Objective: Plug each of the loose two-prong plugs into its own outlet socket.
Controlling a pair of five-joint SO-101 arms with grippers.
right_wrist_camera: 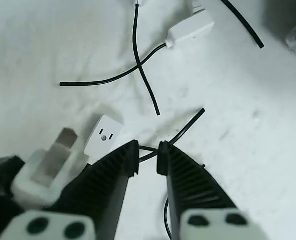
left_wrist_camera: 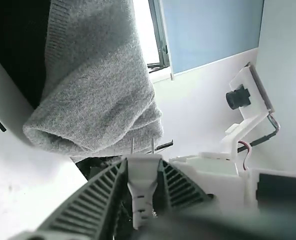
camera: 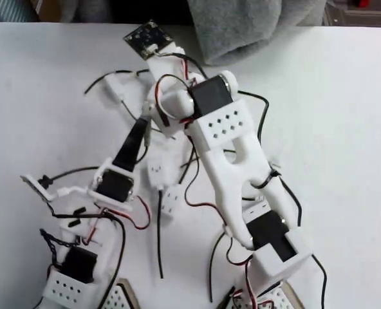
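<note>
In the left wrist view my left gripper (left_wrist_camera: 140, 170) is shut on a white two-prong plug (left_wrist_camera: 140, 182), whose prongs point away towards a grey cloth (left_wrist_camera: 93, 85). From above, the left gripper (camera: 141, 133) sits near the table's middle, just above a white outlet socket (camera: 157, 170). A second socket (camera: 172, 201) lies beside it on a black cable. My right gripper (right_wrist_camera: 147, 156) hangs over the table, narrowly open and holding nothing, with a black cable (right_wrist_camera: 180, 130) running under its tips. A white outlet socket (right_wrist_camera: 104, 134) lies just off one finger.
The right arm (camera: 232, 151) stretches diagonally over the table's middle, close to the left gripper. Loose black cables (camera: 159, 244) cross the table. Another white block on a cable (right_wrist_camera: 190, 29) lies farther off. The grey cloth (camera: 242, 26) covers the far edge.
</note>
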